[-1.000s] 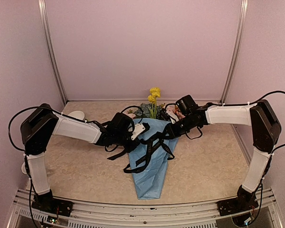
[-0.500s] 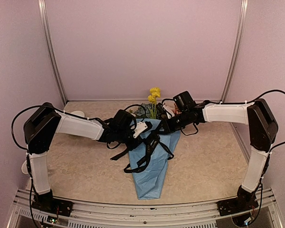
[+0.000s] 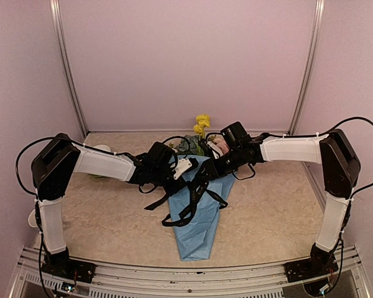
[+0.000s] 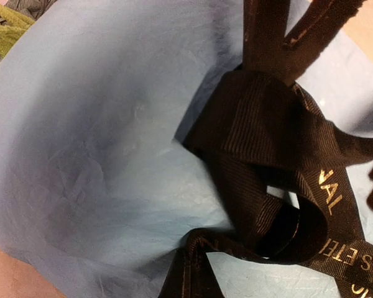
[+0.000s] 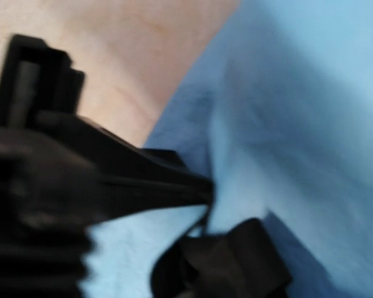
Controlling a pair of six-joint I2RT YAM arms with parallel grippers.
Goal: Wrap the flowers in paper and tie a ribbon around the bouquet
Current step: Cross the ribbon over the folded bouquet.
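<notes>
The bouquet [image 3: 202, 186] lies mid-tabletop [image 3: 273, 205], the paper [image 3: 198, 234] tip toward the near edge and the flowers [image 3: 202, 121] toward the far edge. The ribbon [image 3: 196, 191] loops loosely across it, not yet knotted. The left gripper [image 3: 185, 167] is clenched, apparently holding a slack strand. Whether the right gripper [image 3: 212, 169] grips anything, I cannot tell.
</notes>
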